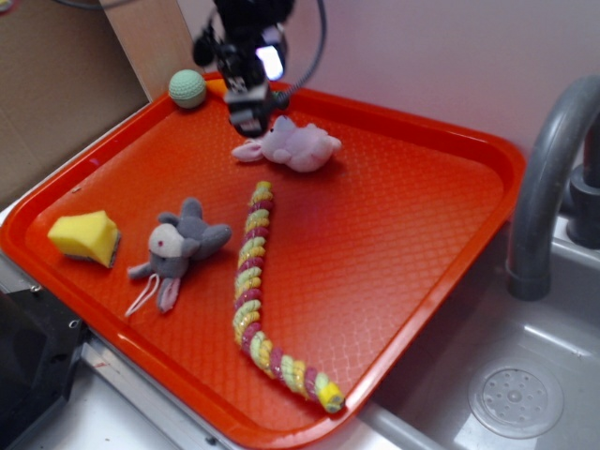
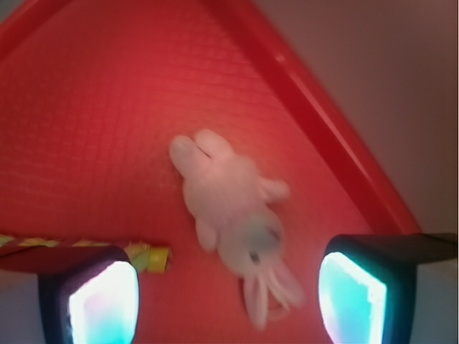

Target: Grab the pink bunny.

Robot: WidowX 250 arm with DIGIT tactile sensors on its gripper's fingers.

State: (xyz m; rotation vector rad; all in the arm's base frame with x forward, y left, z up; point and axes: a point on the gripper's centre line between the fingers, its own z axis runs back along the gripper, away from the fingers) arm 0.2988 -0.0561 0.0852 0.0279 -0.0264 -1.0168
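Between the two spread fingers (image 2: 228,301), in the wrist view, the pink bunny (image 2: 233,218) lies flat on the orange tray (image 2: 86,129). Its head and floppy ears sit nearest the camera, almost level with the finger pads (image 2: 104,304), and its rump points away toward the tray's raised rim. Its long axis runs slantwise across the gap, head tilted a little toward the right-hand pad. The pads stand wide apart and hold nothing; neither one touches the plush.

The wrist view shows the bunny's dark eye and the open gap on both sides of it, plus the tip of a striped rope toy (image 2: 147,256) just beside the left-hand pad.

Seen from the exterior view, the fingers (image 1: 251,117) hang over the bunny's (image 1: 292,145) ear end, at the tray's (image 1: 412,262) far side. That view alone takes in the rest: the whole pink-and-yellow rope toy (image 1: 251,281) stretching away from the fingers, a grey plush animal (image 1: 178,246) and a yellow sponge (image 1: 84,236) well apart from them, a green ball (image 1: 187,88) near them at the rim, and a grey faucet (image 1: 544,178) over a sink (image 1: 525,384) beyond the tray. The bench under the tray is barely visible.

No writing or labels can be read in either view.
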